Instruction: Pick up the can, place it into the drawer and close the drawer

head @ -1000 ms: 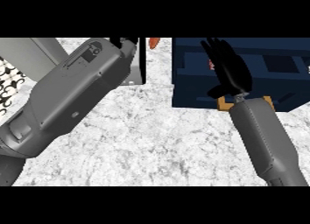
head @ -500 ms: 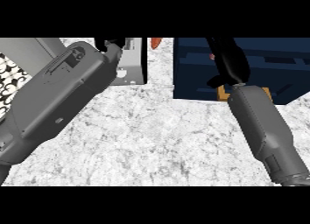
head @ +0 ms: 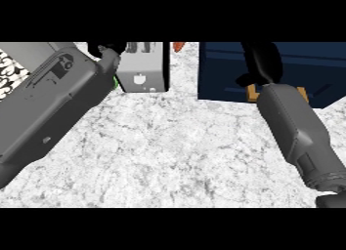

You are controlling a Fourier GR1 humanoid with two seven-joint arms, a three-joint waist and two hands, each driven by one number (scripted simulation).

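Across the upper right of the head view sits the dark blue drawer point(head: 327, 68), its near front wall meeting the white marble counter point(head: 176, 161). Over that drawer lies the right hand point(head: 259, 63), a narrow black shape that runs up to the top edge of the view. Whether it is spread or closed on something cannot be told from this angle. Two tan pieces point(head: 303, 93) show at the wrist, one on each side, right at the drawer's front. The right forearm point(head: 300, 134) slants down from there to the lower right corner.

The can itself cannot be made out. A small red-orange sliver point(head: 178, 46) shows at the top edge, between the drawer and a grey metal box point(head: 143, 71), but too little of it shows to name it.

The left forearm point(head: 46, 107) fills the left side, rising from the lower left towards the grey box. Only a bit of the black left hand point(head: 108, 49) shows at the top edge, just beside the box's left face, and its state cannot be told. A thin green strip point(head: 117, 84) peeks out between the forearm and the box. A black-and-white patterned surface point(head: 3, 73) shows at the far left.
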